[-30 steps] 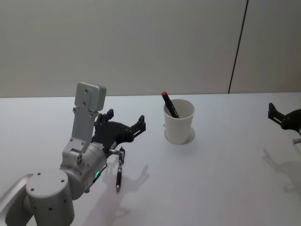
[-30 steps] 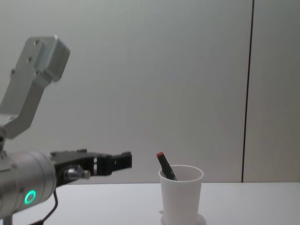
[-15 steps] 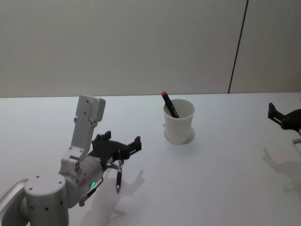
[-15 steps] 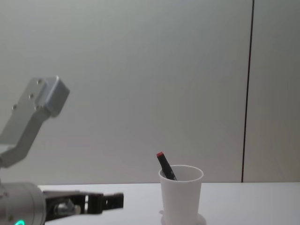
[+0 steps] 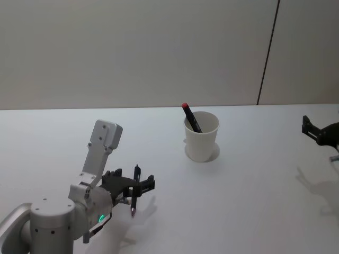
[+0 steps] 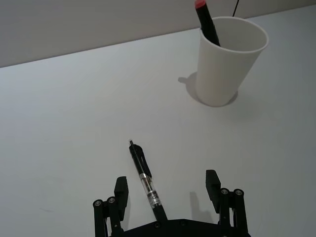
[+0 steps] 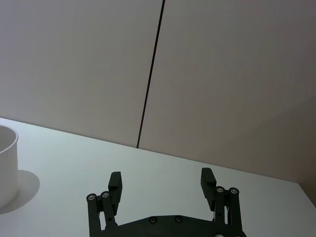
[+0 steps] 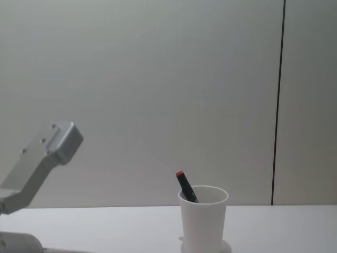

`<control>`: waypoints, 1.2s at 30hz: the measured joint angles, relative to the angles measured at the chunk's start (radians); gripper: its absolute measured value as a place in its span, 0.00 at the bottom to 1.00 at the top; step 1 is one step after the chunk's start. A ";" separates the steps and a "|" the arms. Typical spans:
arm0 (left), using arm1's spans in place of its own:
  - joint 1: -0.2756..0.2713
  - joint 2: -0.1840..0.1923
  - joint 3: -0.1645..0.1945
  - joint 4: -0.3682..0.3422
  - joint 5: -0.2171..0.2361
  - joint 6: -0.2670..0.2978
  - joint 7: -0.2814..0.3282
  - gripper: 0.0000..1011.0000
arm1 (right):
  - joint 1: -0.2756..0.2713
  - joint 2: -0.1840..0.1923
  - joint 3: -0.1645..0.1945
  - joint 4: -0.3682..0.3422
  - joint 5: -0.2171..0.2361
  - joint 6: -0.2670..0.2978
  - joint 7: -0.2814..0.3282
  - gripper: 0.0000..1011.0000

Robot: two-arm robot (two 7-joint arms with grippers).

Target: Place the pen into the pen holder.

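A white desk stands before a plain pale wall. The pen, dark with a clear section in its barrel, lies flat on the desk at the robot's near left. It points roughly away from the robot.

The left claw is low over the pen with its two fingers spread wide and nothing gripped. In the left wrist view the pen lies in the gap of the left claw, closer to one finger than the other. Neither finger appears to touch it, and the pen's far end reaches out past the fingertips.

The pen holder, a white tapered cup, stands upright farther back, to the right of the pen and well apart from it. A black marker with a red cap leans inside it, poking above the rim. Bare desk separates the pen from the cup, with open surface on all sides of both.

The right claw is parked at the far right, above the desk. In its own wrist view the fingers are apart and hold nothing.
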 joint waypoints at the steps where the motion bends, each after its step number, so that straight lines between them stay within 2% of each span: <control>1: -0.001 0.000 0.000 0.004 0.003 0.011 0.000 0.99 | 0.000 0.000 0.000 0.000 0.000 0.000 0.000 0.99; 18: -0.016 -0.010 -0.005 0.047 0.033 0.095 0.012 0.99 | 0.000 0.000 0.000 0.000 0.000 0.000 0.000 0.99; 36: -0.037 -0.030 -0.005 0.086 0.058 0.140 -0.006 0.99 | 0.000 0.000 0.000 0.000 0.000 0.000 0.000 0.99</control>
